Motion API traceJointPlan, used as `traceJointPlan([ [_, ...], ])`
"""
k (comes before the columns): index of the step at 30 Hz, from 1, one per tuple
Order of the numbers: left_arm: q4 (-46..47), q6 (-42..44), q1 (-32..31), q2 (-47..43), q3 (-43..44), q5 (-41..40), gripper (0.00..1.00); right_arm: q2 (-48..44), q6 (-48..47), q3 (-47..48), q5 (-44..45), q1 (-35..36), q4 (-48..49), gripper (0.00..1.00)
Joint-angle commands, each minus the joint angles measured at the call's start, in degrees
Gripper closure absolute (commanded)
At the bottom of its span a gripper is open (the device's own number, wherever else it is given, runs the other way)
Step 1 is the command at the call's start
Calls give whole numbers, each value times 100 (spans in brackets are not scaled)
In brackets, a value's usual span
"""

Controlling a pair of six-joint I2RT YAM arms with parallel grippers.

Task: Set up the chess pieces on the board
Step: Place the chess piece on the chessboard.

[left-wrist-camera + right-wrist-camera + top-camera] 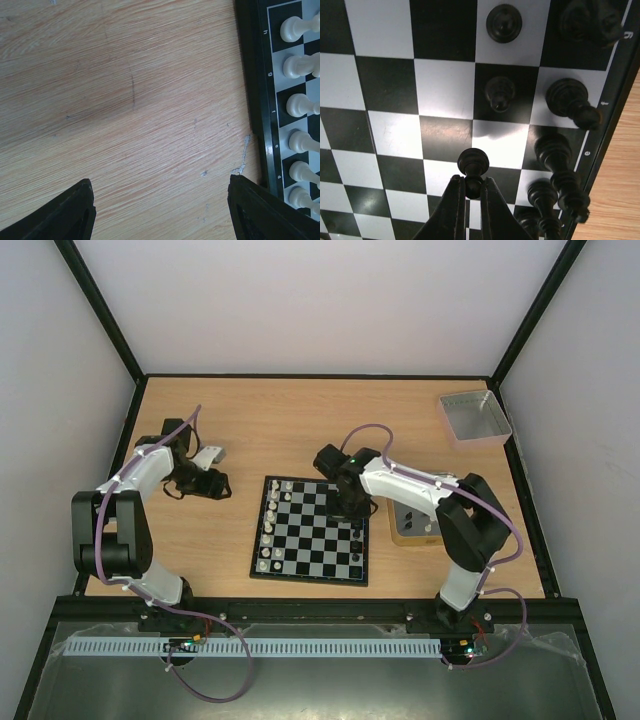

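High overhead view; two close downward wrist views; board in all.

A: Left gripper?
B: Jaws wide apart, pointing 3 o'clock, arm folded.
A: Right gripper?
B: Fingers pinched on black pawn, arm stretched toward 10 o'clock.

Wooden table, grey tray at far right corner, tan-rimmed tin
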Motion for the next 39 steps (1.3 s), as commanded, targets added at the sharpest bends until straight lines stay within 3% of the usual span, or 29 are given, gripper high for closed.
traceJointPlan([
  [1, -21, -39, -13, 5, -71, 56, 28, 97, -78, -77, 44, -123, 118, 98],
  [23, 14, -36, -22, 115, -62, 65, 28, 227, -349, -317, -169, -278, 181, 95],
  [32, 21, -37, -21, 119, -79, 74, 28, 292, -412, -186, -228, -280, 177, 83],
  [39, 31, -38, -22, 119, -91, 82, 28, 299, -462, -70, -275, -278, 124, 81],
])
